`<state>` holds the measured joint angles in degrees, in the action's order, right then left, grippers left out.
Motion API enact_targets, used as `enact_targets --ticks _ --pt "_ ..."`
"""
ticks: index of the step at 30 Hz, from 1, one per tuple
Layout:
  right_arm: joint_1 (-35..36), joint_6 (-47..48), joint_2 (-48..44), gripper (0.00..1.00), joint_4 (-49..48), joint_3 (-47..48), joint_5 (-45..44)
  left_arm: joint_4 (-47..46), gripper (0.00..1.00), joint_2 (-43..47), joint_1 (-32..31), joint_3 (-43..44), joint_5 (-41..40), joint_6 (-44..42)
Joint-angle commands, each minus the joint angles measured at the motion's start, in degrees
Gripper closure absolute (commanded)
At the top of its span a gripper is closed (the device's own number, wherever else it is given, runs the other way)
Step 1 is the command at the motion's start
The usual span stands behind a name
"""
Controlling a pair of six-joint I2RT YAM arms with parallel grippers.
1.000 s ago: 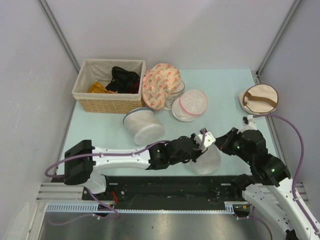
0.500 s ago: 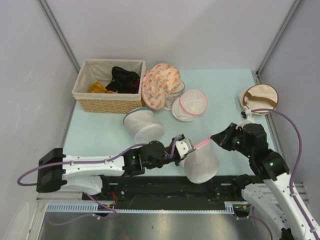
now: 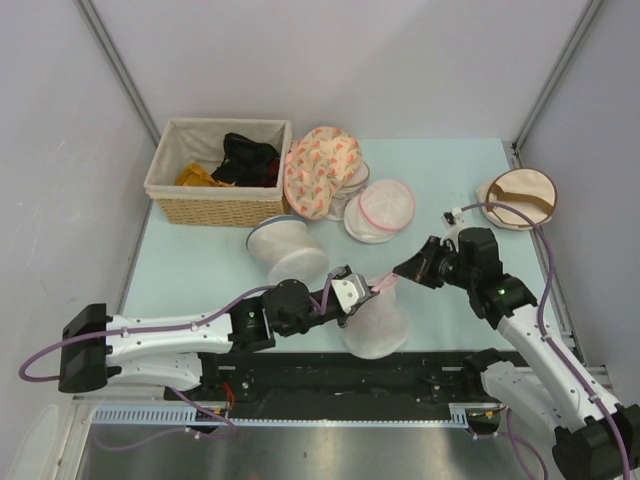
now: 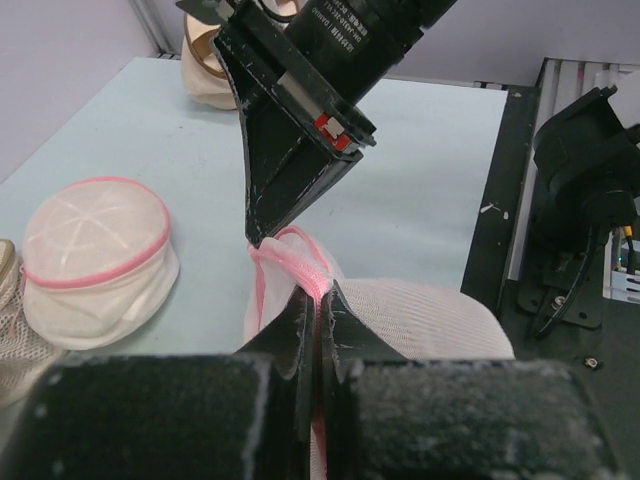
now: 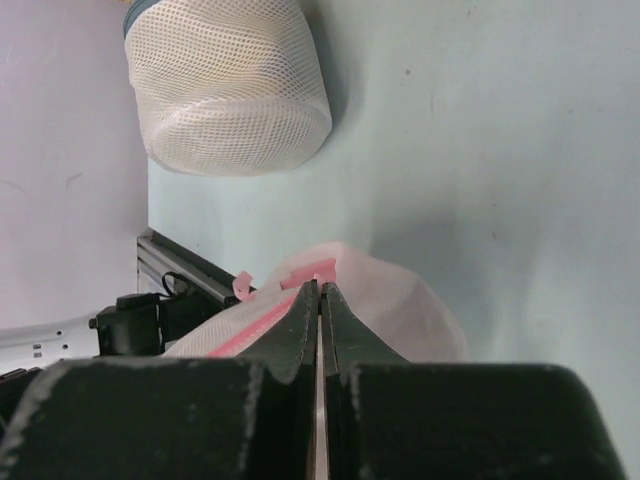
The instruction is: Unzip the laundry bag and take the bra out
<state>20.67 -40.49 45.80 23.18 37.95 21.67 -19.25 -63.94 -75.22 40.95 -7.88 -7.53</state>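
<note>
Laundry bag (image 3: 375,328): rounded white mesh pouch with pink zipper band (image 4: 292,262)

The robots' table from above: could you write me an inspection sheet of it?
Surface: pale green tabletop, no spills seen.
Job's things: small white mesh laundry bag with pink zipper band, held between both grippers; bra: nothing seen.
Clutter: wicker basket holding black garment and yellow cloth; peach floral round bag; white mesh cylinder; second pink-trimmed pouch; beige round bag.
Grippers: left gripper and right gripper both shut on the bag's pink band.
Cables: purple cables along both arms.
Surroundings: grey walls, metal rail in front.
</note>
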Motion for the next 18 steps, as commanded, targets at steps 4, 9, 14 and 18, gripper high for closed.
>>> enact_targets --ticks 4,9,14,18 --pt "0.43 -0.47 5.95 1.00 -11.30 -0.86 0.04 -13.36 1.00 3.03 0.25 2.20 3.39 0.50" --pt "0.43 0.50 9.13 1.00 -12.54 -1.39 -0.22 -13.19 1.00 5.84 1.13 2.21 3.75 0.85" --pt "-0.27 0.67 5.19 0.90 -7.82 2.36 -3.20 -10.64 0.99 6.64 2.01 2.21 2.08 0.15" --pt "-0.71 2.25 0.44 0.45 3.33 8.08 -9.27 -7.13 0.99 3.83 2.18 3.96 -1.42 -0.73"
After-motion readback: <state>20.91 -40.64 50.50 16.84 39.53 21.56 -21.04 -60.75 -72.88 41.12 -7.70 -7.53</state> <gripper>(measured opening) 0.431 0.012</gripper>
